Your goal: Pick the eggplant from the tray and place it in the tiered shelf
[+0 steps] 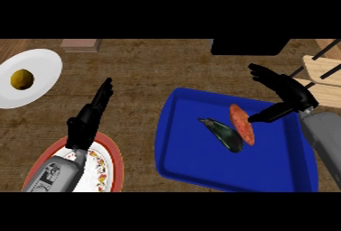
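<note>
Down on the wooden counter (pixel 140 76), a blue tray (pixel 193 162) lies right of centre, and the dark eggplant (pixel 224 134) rests inside it near the middle, angled from upper left to lower right. Just beside it, to the right, lies an orange-red sausage-like piece (pixel 242 124), its lower end close to the eggplant. The right hand (pixel 286 90) hangs over the tray's upper right corner with fingers spread and straight, the thumb reaching toward the orange-red piece; it holds nothing. The light wooden tiered shelf (pixel 326 79) shows at the right edge, behind that hand. The left hand (pixel 90 117) rests open, fingers up, above a red-rimmed patterned plate (pixel 110 167). A white plate (pixel 40 63) at upper left bears a small yellow-brown fruit (pixel 22 79).
</note>
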You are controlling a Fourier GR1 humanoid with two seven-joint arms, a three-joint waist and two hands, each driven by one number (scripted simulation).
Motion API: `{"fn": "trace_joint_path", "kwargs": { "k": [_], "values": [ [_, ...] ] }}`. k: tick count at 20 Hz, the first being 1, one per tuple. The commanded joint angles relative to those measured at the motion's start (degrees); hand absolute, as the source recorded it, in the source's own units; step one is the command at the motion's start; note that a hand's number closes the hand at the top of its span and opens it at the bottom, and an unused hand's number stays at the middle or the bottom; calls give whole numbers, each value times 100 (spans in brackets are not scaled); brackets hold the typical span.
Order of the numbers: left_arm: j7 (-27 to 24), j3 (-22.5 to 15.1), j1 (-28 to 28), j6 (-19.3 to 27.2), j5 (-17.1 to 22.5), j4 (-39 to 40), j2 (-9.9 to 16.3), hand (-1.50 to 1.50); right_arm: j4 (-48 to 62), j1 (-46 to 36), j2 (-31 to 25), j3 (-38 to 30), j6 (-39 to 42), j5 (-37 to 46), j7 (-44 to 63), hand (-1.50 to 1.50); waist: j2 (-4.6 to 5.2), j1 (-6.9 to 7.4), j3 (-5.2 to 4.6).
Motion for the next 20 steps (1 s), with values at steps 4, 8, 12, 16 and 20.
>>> {"fn": "trace_joint_path", "kwargs": {
  "k": [4, 8, 12, 16, 20],
  "values": [
    [-21, 16, 242, -62, -125, -160, -45, 0, -385, -864, -111, 373, 782, 343, 1214, -150, -28, 5, -2],
    [-154, 87, 85, -112, -178, 137, -106, 0, -1003, -1140, -326, 717, 1444, 440, 1971, -150, -42, -79, -6],
    [-291, 223, 244, -188, -52, 168, -83, 0, -1460, -1406, -288, 1367, 2065, 774, 2548, -150, -68, -88, -12],
    [-118, 231, 191, -180, -137, 83, -79, 0, -1717, -1696, -388, 1565, 2525, 1002, 3124, -150, -49, -58, -6],
    [-156, 175, 116, -18, -481, 172, -400, 0, -2123, -1434, 70, 1284, 2468, 1082, 3772, -150, -32, -67, -1]
  ]
}}
